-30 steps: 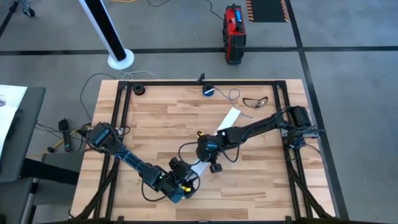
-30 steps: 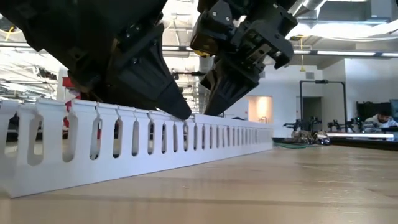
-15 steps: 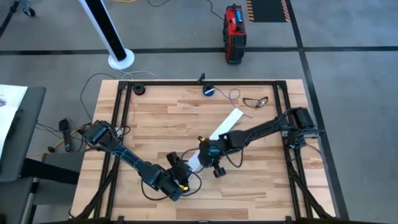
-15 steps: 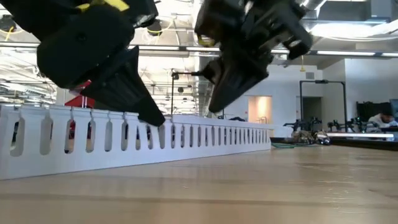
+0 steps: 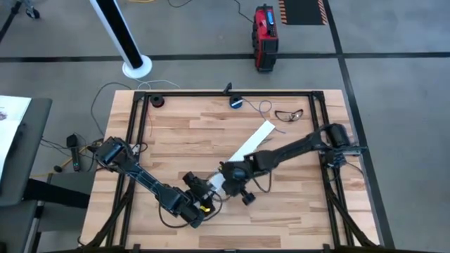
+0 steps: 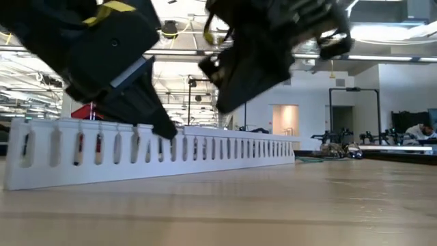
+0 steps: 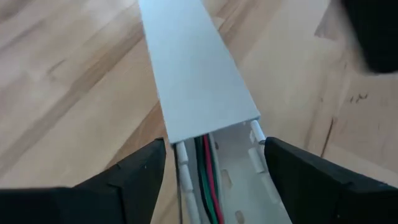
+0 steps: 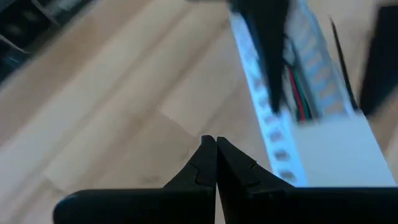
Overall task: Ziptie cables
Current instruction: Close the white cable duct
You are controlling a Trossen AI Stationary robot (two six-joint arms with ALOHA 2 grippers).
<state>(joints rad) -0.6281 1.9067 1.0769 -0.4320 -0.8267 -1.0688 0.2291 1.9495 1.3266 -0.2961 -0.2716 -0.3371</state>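
The slotted white duct lies slantwise on the wooden table, and it serves as the landmark here. At its near end the left gripper has its two dark fingers spread, one on each side of the duct, with the open channel between them. The cables, red, green and dark wires, lie inside that channel, running under the flat white lid that covers the duct farther along. Just beside the same near end, on the side toward the right arm's base, the right gripper has its fingers pressed together with nothing between them, their tips over bare wood next to the duct's slotted wall. In the low view both grippers hang over the duct's toothed rim. Beyond the duct's far end lie a loose dark wire loop and a small round blue-black device near the table's far edge.
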